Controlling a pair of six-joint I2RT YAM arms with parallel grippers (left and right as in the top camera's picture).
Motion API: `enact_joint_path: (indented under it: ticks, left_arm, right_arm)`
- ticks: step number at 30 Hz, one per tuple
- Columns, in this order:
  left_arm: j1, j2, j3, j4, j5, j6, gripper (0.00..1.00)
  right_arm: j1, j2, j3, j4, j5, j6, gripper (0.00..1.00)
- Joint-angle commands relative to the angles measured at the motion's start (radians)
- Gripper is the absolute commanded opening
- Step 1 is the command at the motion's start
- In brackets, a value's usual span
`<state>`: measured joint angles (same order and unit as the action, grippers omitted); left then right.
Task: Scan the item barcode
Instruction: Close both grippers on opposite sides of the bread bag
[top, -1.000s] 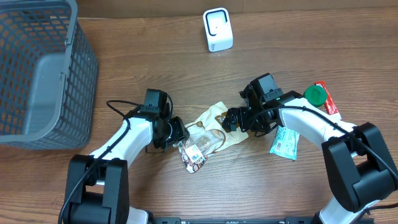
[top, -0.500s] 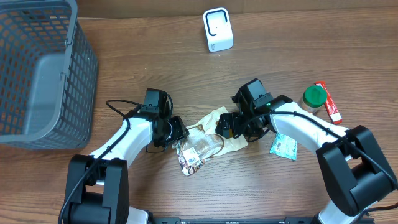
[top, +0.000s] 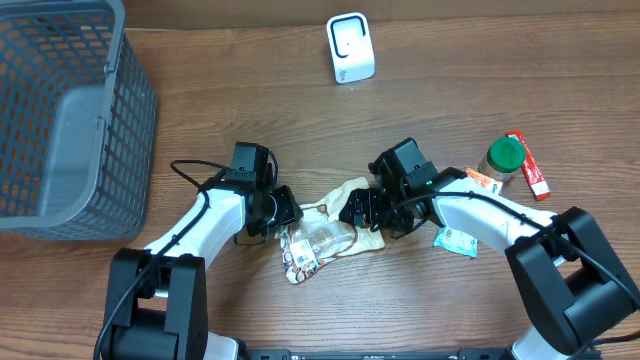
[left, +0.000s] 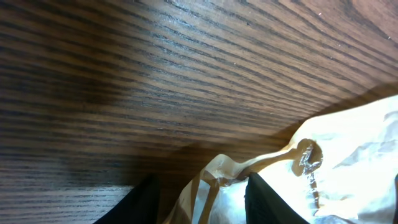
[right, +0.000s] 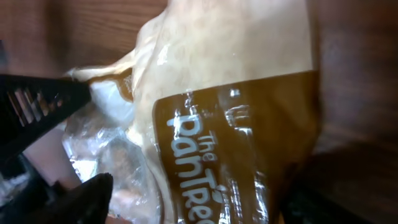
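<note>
The snack bag lies flat on the table, in the middle, between the two arms. The white scanner stands well apart from it, up at 12 o'clock from the bag. So the scan is not done yet, because the bag is nowhere near the scanner. The left claw is at the bag's 9 o'clock end. In the left wrist view an edge of the bag sits between its two fingers, but I cannot tell if they are pinching it tight or only sitting close around it. The right claw is at the bag's 3 o'clock end, low over the brown part with the writing. Its fingers stand wide apart, so it is open and holds nothing. I think the job is only at its start. The bag has to be held well and lifted. Then the side with the barcode must be turned to face the scanner at 12 o'clock. I can see a barcode on the bag's white label in the overhead view.
</note>
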<state>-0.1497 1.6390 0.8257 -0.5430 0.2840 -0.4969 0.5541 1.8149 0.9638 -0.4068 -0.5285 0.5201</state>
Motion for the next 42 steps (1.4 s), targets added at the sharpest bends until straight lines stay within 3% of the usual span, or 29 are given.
enact_joint_path:
  ticks: [1, 8, 15, 36, 42]
  left_arm:
    - [-0.002, 0.01, -0.006, 0.01, -0.004, 0.01, 0.37]
    - [-0.002, 0.01, -0.006, 0.017, -0.003, 0.01, 0.4]
    - [-0.002, 0.01, -0.006, 0.021, -0.003, 0.01, 0.4]
    - [-0.002, 0.01, -0.006, 0.024, -0.026, 0.01, 0.38]
    - [-0.002, 0.01, -0.006, 0.027, -0.025, 0.01, 0.38]
  right_arm:
    - [0.018, 0.039, -0.063, 0.011, -0.063, 0.013, 0.79]
    - [0.021, 0.039, -0.08, 0.063, -0.103, 0.06, 0.73]
    - [0.041, 0.039, -0.081, 0.114, -0.152, 0.109, 0.58]
    - [0.053, 0.039, -0.081, 0.247, -0.207, 0.209, 0.57]
    - [0.055, 0.039, -0.081, 0.245, -0.206, 0.209, 0.52]
